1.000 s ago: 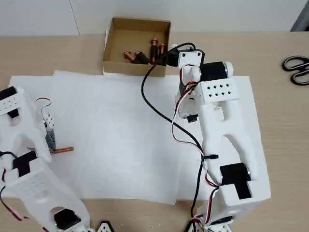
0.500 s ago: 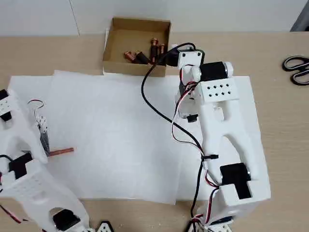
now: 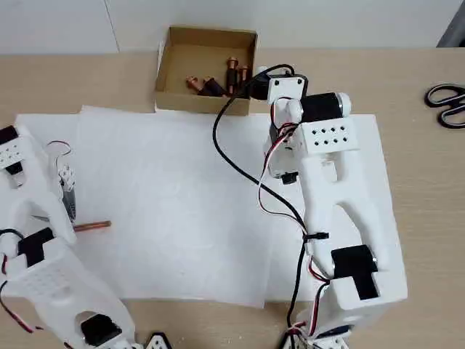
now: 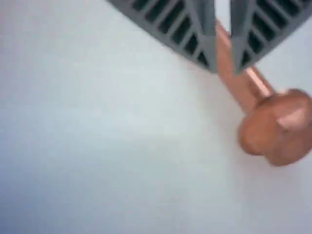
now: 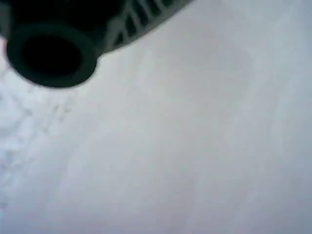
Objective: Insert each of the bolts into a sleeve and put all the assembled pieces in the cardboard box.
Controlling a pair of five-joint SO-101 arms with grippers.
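Note:
A copper bolt (image 3: 92, 226) lies on the white sheet (image 3: 174, 211) at the left. My left gripper (image 3: 70, 211) stands over its shaft end. In the left wrist view the left gripper (image 4: 223, 66) is a little open over the bolt (image 4: 273, 129), whose round head sticks out past the grey fingertips. A black hollow sleeve (image 5: 51, 56) sits at the tip of my right gripper, against a grey finger (image 5: 141, 19), just above the sheet. The right arm (image 3: 330, 138) hides that gripper from above. The cardboard box (image 3: 174, 98) at the back holds several copper-and-black assembled pieces (image 3: 232, 73).
Scissors (image 3: 447, 102) lie on the wooden table at the far right. A black cable (image 3: 232, 167) runs from the right arm's wrist across the sheet. The sheet between the two arms is bare.
My left arm shifted a little to the left and then back; the bolt barely moved on the sheet. The right arm stayed still.

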